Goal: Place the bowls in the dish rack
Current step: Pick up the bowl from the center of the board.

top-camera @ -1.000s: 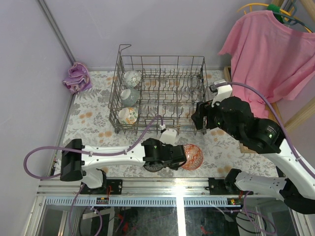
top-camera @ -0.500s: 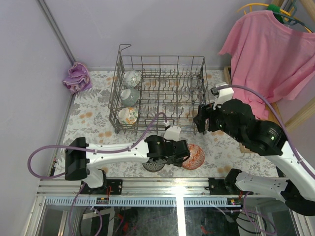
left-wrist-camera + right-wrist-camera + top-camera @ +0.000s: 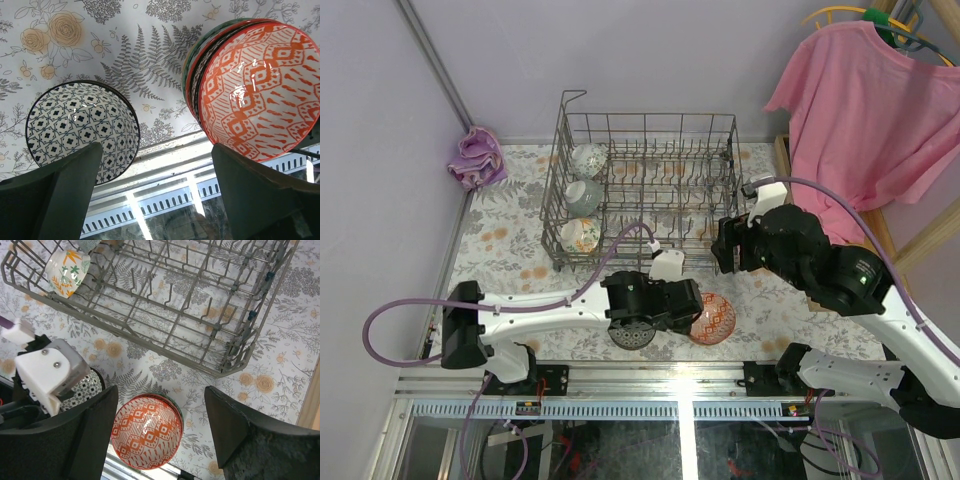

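Observation:
A red-and-white patterned bowl (image 3: 712, 318) (image 3: 260, 87) (image 3: 146, 431) sits on top of a short stack near the table's front edge. A black-and-white patterned bowl (image 3: 632, 335) (image 3: 82, 127) (image 3: 82, 387) lies just to its left. My left gripper (image 3: 665, 310) (image 3: 160, 192) hangs open between these two bowls, over the front edge, with nothing between its fingers. My right gripper (image 3: 730, 245) (image 3: 160, 432) is open, high above the red bowl, beside the near right corner of the dish rack (image 3: 650, 190) (image 3: 165, 305). Three bowls (image 3: 582, 193) stand along the rack's left side, among them a floral one (image 3: 67, 270).
A purple cloth (image 3: 475, 158) lies at the table's far left corner. A pink T-shirt (image 3: 865, 100) hangs on the right, beside a wooden frame. The metal rail (image 3: 680, 375) runs along the front edge, right below the bowls.
My left gripper has shifted a little over the two front bowls and its jaws have narrowed slightly. My right arm has drifted a bit left and nearer.

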{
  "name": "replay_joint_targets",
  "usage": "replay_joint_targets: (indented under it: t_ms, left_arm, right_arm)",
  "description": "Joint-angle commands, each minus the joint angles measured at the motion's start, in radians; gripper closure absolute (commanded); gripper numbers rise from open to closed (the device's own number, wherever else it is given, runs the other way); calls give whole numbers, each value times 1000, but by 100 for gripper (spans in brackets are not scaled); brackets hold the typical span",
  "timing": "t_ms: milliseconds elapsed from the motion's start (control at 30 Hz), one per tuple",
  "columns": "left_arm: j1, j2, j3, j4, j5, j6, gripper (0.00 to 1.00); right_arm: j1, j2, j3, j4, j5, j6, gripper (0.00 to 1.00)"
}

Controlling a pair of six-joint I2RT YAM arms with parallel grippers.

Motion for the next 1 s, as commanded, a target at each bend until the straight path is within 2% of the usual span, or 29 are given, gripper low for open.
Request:
replay_joint_targets:
  t_ms: [0,333,667,967]
  left_arm:
    - [-1,-41,3,50,-12,-20,10]
    - [-27,-2,121,70,22,21,9]
    - [-47,203,315,98,67,91,8]
    - [-44,404,503,87,120,149,8]
  right_arm:
    - [-7,-7,-17,25,-20,-11,24]
    - [-7,-20,11,-2,27,-14,24]
    - [-7,-105,81,-91,197,3,37]
    - [-7,-203,95,-141,255,16,41]
